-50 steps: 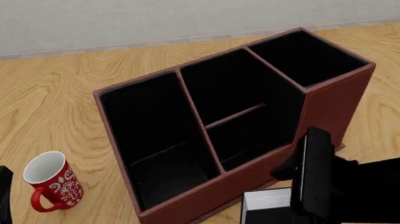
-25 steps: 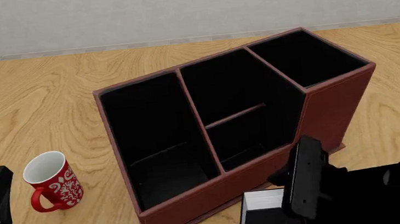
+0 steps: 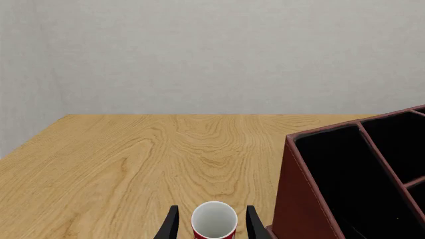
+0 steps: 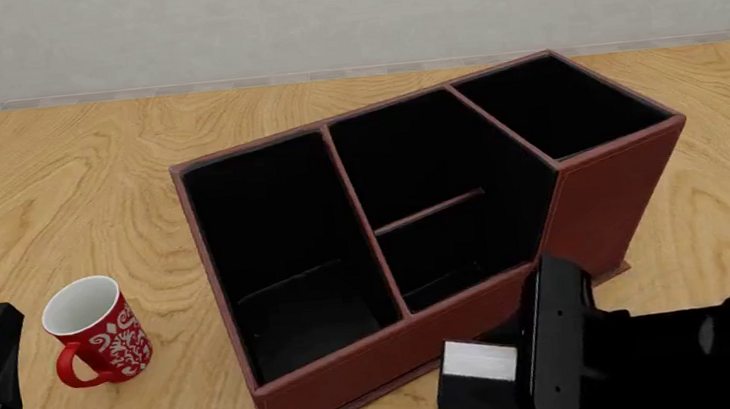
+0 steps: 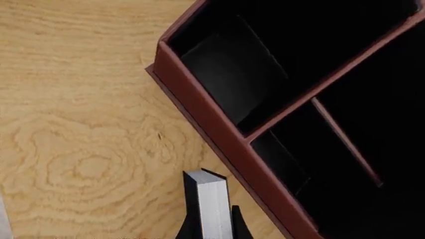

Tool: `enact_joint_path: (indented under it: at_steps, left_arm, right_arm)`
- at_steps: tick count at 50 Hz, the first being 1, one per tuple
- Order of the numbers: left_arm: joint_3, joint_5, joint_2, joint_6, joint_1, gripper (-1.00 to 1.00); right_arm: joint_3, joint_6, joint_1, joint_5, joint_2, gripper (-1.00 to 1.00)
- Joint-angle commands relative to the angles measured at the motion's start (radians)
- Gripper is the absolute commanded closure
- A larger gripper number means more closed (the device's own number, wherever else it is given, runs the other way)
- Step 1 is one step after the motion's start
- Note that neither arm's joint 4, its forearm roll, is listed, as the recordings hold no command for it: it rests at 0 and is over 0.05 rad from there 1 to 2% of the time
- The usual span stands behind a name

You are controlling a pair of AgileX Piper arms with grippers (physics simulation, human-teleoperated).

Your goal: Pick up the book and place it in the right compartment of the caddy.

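The book [image 4: 477, 362] is being gripped by the right gripper [image 5: 211, 226], page edges up, just in front of the caddy [image 4: 605, 196], presumably for lifting into the right compartment [image 4: 559, 100] farther back. The left gripper [image 3: 211, 224] is being held open to the left of the mug [image 4: 93, 331], not touching it.

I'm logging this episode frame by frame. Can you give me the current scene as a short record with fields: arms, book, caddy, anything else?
right gripper: fingers shut on the book, near the caddy's front wall
left gripper: open, fingers to the left of the mug, apart from it
book: upright in the fingers, white page edges showing, not yet in any cell
caddy: four cells, all look empty
right compartment: empty
table: wood grain
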Motion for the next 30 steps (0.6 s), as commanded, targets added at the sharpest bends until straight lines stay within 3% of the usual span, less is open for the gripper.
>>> enact_joint_path:
  at_steps: [1,30]
  left_arm:
    - [0.0,0.0,0.0,0.0,0.0,-1.0]
    - [0.0,0.0,0.0,0.0,0.0,-1.0]
  right_arm:
    - [-0.012,0.021,0.005,0.028,-0.004,1.0]
    - [-0.106,-0.029,-0.002,0.202,-0.099,1.0]
